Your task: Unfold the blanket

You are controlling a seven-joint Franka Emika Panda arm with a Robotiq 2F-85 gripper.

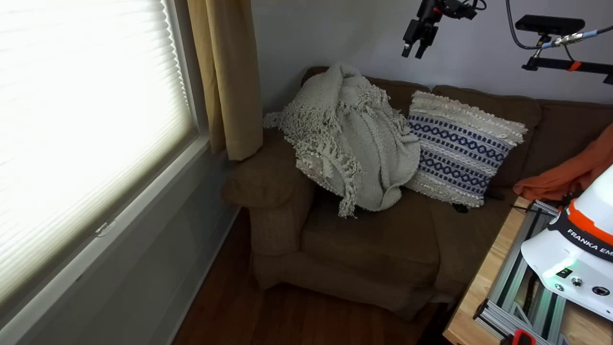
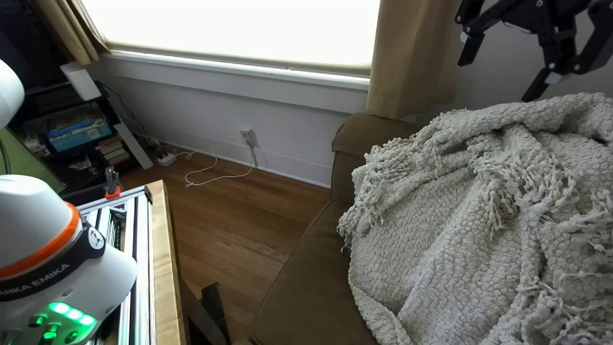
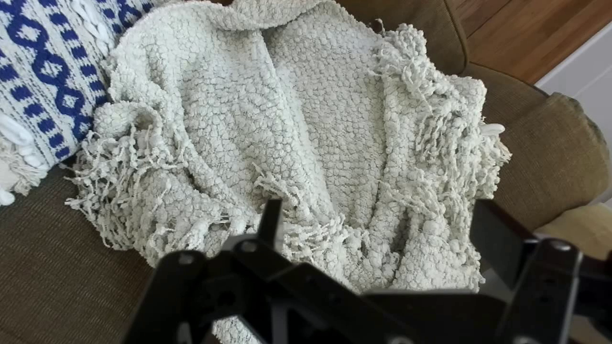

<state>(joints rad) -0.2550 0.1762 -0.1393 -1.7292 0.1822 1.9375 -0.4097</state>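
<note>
Brown upholstery covers the couch (image 1: 364, 282), and you have a tan curtain (image 1: 234, 81) hanging by its armrest (image 1: 263, 184), beside a bright pleated window shade (image 1: 91, 124). Mind the patterned pillow (image 1: 459, 148): it leans on the backrest (image 1: 507, 103) and meets one side of the blanket (image 1: 378, 153), crowding you there. An orange cloth (image 1: 570, 167) lies farther along, near your white robot base (image 1: 558, 258), which sits on a metal frame (image 1: 510, 268) over a wooden table (image 1: 467, 318).

Your gripper (image 2: 500, 75) hangs above with its fingers spread wide. The blanket lies bunched below it at the armrest end, rising to the top of the backrest and spilling down onto the seat (image 1: 368, 235). In an exterior view you see wall (image 1: 378, 52) between the fingertips and the heap; in the wrist view, fringe (image 3: 311, 236) shows in the gap between the fingers, though you cannot judge the depth from there.

What you are facing is off-white, nubby knit with a pebbled surface, gathered into deep lengthwise folds. Its lower edge curls in a thick roll, and long, twisted strands tangle across the middle and along both sides. The pillow is flatter, white with dark blue zigzag bands and shaggy tufts at its borders.
</note>
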